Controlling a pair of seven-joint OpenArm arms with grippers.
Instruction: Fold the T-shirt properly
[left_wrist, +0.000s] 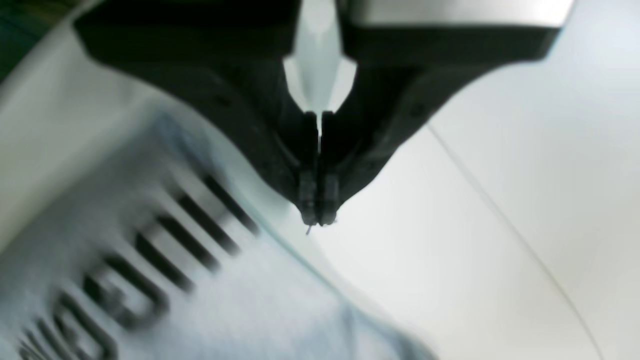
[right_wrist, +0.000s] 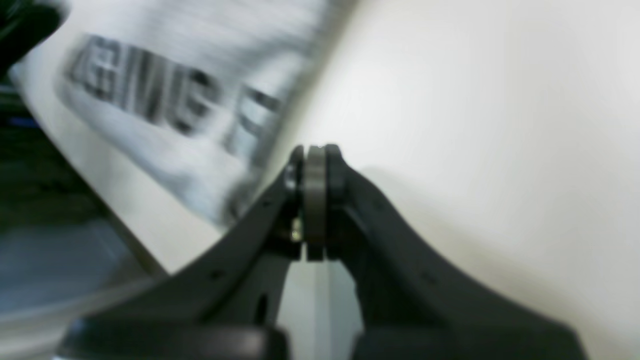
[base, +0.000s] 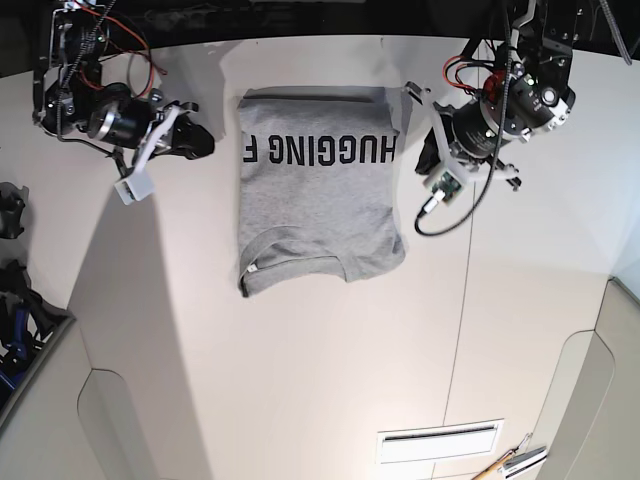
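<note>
White tabletop (base: 300, 380) fills your base view, with a thin seam line running down its right portion and a vent-like slot (base: 438, 441) near the bottom edge. Beyond the bare foreground you find the T-shirt (base: 318, 200) lying flat in the upper middle of the table, folded to a rough rectangle with its sides tucked in, the ribbed neck opening at the near edge and the black lettering (base: 320, 150) running across the far part. Beside the shirt, on the right of the base view, you see the left gripper (left_wrist: 318, 220) off the shirt's edge, over bare table; in the left wrist view its fingertips are pressed together with nothing between them, apart from what may be a stray thread at the tip, too blurred to confirm. On the left of the base view, the right gripper (right_wrist: 315, 155) is level with the lettering and apart from the fabric; the right wrist view shows its jaws closed on each other, holding nothing, the shirt blurred beyond.
</note>
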